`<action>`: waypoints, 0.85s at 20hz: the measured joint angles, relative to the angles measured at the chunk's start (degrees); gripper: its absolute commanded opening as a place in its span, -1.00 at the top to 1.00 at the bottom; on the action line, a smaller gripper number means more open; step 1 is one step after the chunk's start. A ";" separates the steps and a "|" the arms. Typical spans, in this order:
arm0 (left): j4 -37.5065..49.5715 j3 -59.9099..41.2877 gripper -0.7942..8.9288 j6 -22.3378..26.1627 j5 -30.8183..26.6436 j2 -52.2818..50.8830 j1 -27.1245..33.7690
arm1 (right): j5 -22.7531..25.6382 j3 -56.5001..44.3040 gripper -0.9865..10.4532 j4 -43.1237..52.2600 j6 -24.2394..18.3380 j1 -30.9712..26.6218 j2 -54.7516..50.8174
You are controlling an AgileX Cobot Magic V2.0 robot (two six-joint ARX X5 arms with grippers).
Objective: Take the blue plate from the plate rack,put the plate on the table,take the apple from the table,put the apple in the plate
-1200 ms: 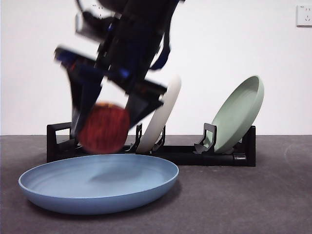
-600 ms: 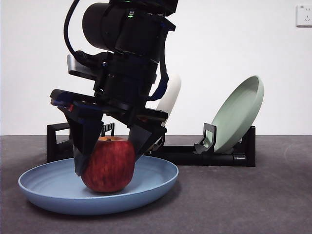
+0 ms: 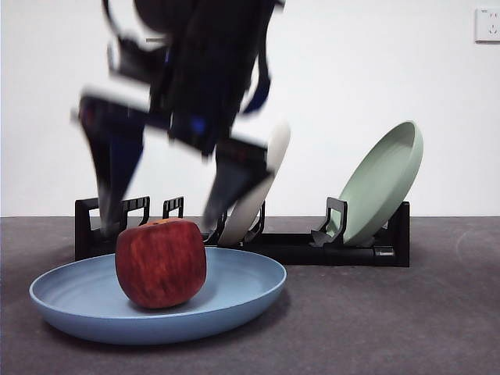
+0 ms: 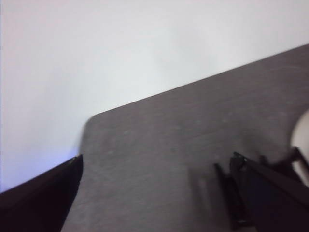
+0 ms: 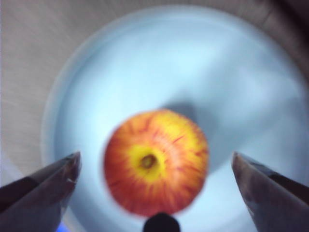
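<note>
Directly beneath the right claw [image 3: 160, 211], whose jaws stand spread wide and released, the dark red blocky apple [image 3: 161, 262] sits free in the large matte light-blue plate [image 3: 242, 293] on the dark grey tabletop [image 3: 391, 328]. It looks firm, smooth and likely to roll; its broad flanks suit gripping. Beyond stands the black plastic plate rack [image 3: 367, 251]. The left claw [image 4: 154, 203], jaws parted, waits elsewhere.
</note>
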 measured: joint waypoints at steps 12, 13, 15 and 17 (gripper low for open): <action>-9.73 0.00 0.38 8.09 38.23 0.48 0.09 | 8.74 0.90 0.13 -9.53 -1.31 -5.68 -32.70; -9.88 0.00 0.69 8.24 39.36 0.59 0.09 | 8.74 0.92 0.37 -10.49 -1.29 -6.75 -34.34; -9.84 0.00 0.85 8.41 42.69 0.66 0.11 | 8.76 0.92 0.86 -13.88 -1.53 -9.33 -36.87; -9.38 0.00 0.85 8.46 45.46 0.66 0.11 | 8.74 0.92 0.84 -16.41 -2.32 -11.17 -37.55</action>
